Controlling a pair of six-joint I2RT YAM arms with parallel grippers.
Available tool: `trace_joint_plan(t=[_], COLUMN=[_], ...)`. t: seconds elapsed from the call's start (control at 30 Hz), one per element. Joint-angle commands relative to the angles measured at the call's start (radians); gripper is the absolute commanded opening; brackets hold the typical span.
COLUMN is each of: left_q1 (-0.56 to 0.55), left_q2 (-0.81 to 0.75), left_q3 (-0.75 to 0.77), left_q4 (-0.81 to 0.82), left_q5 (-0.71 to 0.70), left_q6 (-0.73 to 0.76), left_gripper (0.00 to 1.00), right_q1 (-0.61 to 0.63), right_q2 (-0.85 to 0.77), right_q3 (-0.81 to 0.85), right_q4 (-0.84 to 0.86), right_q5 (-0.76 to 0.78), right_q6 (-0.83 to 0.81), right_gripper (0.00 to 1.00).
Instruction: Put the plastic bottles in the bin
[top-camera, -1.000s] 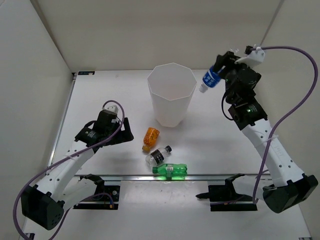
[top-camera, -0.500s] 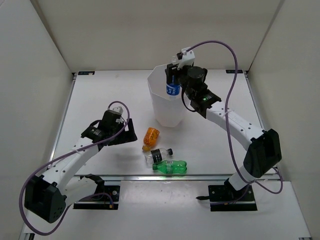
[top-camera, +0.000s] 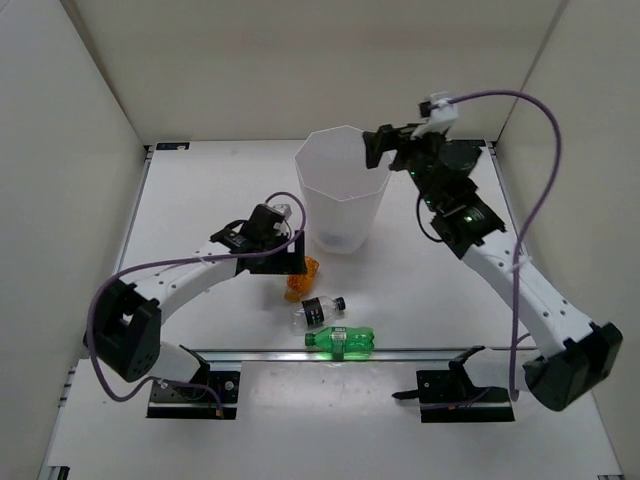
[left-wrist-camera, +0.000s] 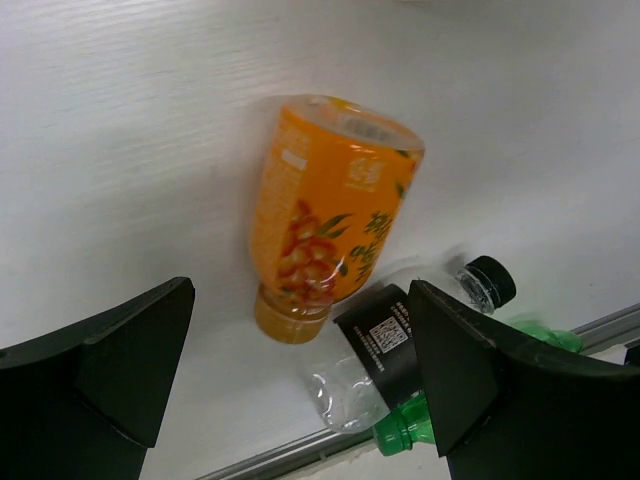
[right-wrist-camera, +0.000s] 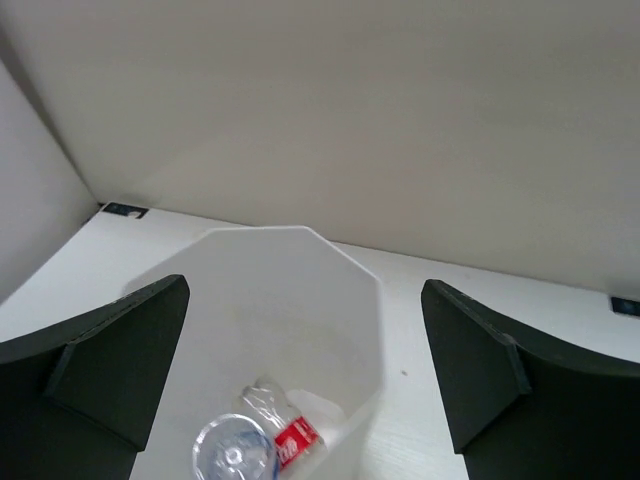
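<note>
The white bin (top-camera: 343, 192) stands at mid-table. Down inside the bin (right-wrist-camera: 330, 300) lie a clear bottle with a red label (right-wrist-camera: 290, 437) and a clear bottle seen end-on (right-wrist-camera: 232, 455). My right gripper (top-camera: 374, 150) hovers open and empty just beyond the bin's right rim, facing into it (right-wrist-camera: 305, 285). My left gripper (top-camera: 288, 265) is open right over the orange bottle (top-camera: 300, 281), whose neck lies between the jaws (left-wrist-camera: 300, 295). The orange bottle (left-wrist-camera: 330, 215) lies on its side, touching the black-label clear bottle (left-wrist-camera: 395, 345). The green bottle (top-camera: 340, 340) lies beside that one.
White walls close off the left, back and right of the table. A metal rail (top-camera: 400, 352) runs along the near edge, just in front of the green bottle. Black arm mounts (top-camera: 455, 392) sit below it.
My right gripper carried the blue-label bottle over the bin, opened and dropped it in, then drew back to the right rim. My left arm swung right, over the orange bottle.
</note>
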Motion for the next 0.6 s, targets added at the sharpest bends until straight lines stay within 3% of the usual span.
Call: trace_joint_plan(t=[0.0,0.13,0.37,0.47,0.57], left_q1=[-0.05,-0.07,-0.084,-0.094,-0.099], left_q2=[0.051,0.132,0.246,0.302,0.304], left_q3=[0.061,0.08,0.1,0.14,0.172], left_q4=[0.047,0.076,0.118,0.099,0.046], left_q5=[0.013,-0.015,-0.141,-0.15,-0.211], left_q6=[0.026,0.031,0.019,0.026,0.034], left_gripper=[0.99,0.98,0.99,0.87,0.63], right_q1=[-0.082,-0.2,-0.395,-0.402,-0.394], right_q2=[-0.137,-0.254,-0.475,-0.518,-0.53], right_q3=[-0.084,-0.234,-0.488,-0.549,-0.586], right_q4=[-0.089,-0.231,-0.408,-0.469,-0.5], right_q5=[0.022,-0.014,-0.215,-0.224,-0.223], right_q6=[0.091,0.174,0.277,0.282,0.295], right_gripper=[0.99,0.99,0.99,0.99,1.0])
